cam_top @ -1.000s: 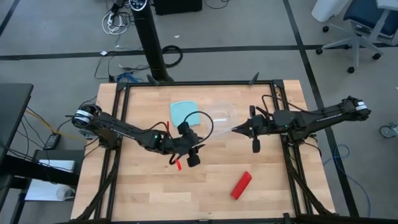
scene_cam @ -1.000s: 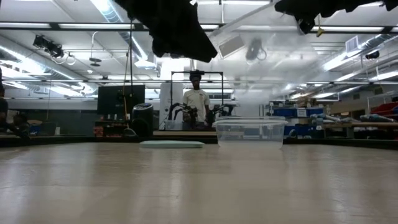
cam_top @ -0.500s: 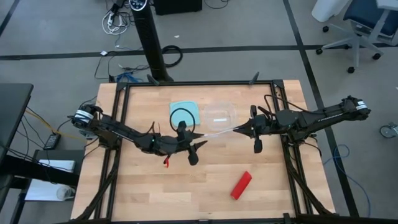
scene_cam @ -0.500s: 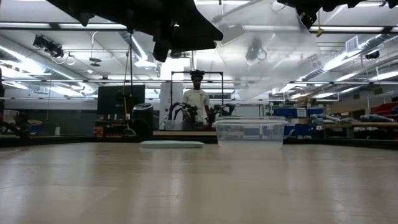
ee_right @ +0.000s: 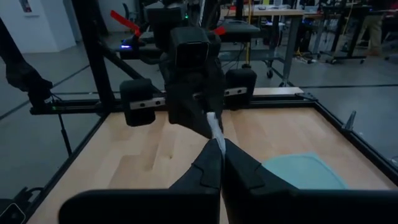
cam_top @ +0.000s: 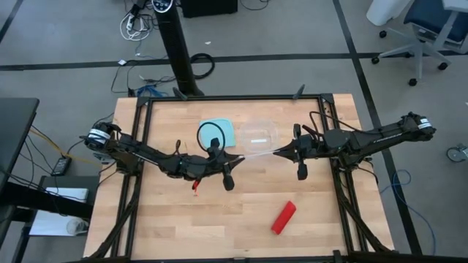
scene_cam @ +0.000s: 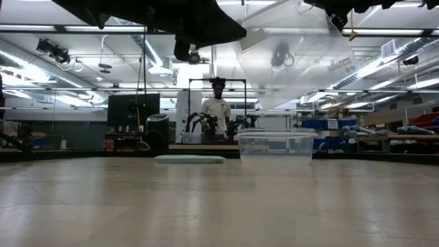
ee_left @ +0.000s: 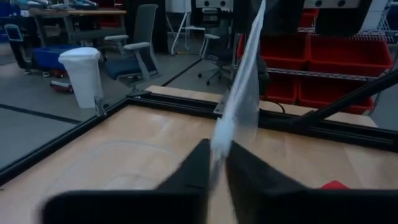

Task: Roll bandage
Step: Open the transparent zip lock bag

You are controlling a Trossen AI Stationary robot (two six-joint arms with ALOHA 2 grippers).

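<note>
The bandage (cam_top: 284, 217) is a small red roll that lies on its side on the table's near right part, away from both grippers. A clear plastic bag (cam_top: 256, 153) stretches in the air between the two grippers, above the table (cam_top: 161, 226); in the low view the bag (scene_cam: 295, 55) hangs high up. My left gripper (cam_top: 234, 158) is shut on the bag's left end. My right gripper (cam_top: 278, 152) is shut on its right end. My left gripper pinches the bag's left edge (ee_left: 219, 142) between its two fingers, coming level from the table's left. The bag rises clear of the table from the fingers (ee_left: 194, 163) toward the other arm. My right gripper pinches the bag's right edge (ee_right: 215, 134) between its shut fingers (ee_right: 210, 163), level from the table's right. From there the bag runs as a narrow, taut band to the left gripper, clear of the table.
A light-blue square lid (cam_top: 218, 131) lies flat at the table's far middle, with a clear plastic container (cam_top: 257, 134) standing to its right, just beyond the stretched bag. A person (scene_cam: 217, 110) stands in the room behind the table.
My left gripper has risen a little and has shut on the bag's left edge. The bag, held by the right gripper all along, is now drawn out between the two grippers.
</note>
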